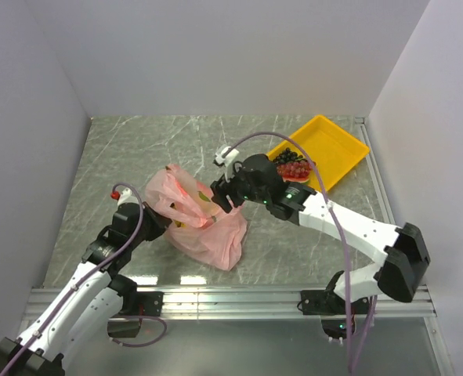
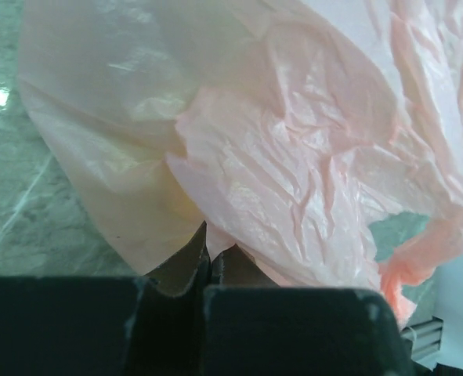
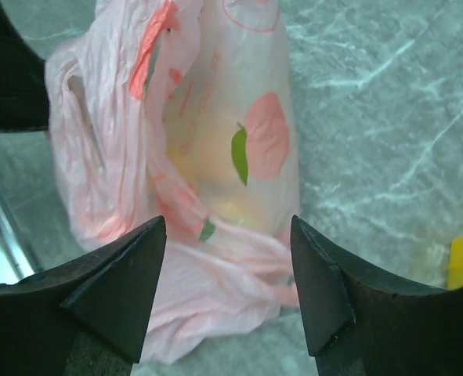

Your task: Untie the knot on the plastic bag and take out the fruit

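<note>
Lab test cell — plain white walls (image 1: 215, 55), marble-look tabletop (image 1: 137, 149), aluminium rail (image 1: 239, 301)

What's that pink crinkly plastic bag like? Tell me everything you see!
The thin, see-through pink plastic bag lies crumpled on the grey marble table, printed with red fruit and green leaves. Yellowish shapes show faintly inside. The left gripper is shut on its film at one edge; the right gripper hangs open over it.
</note>
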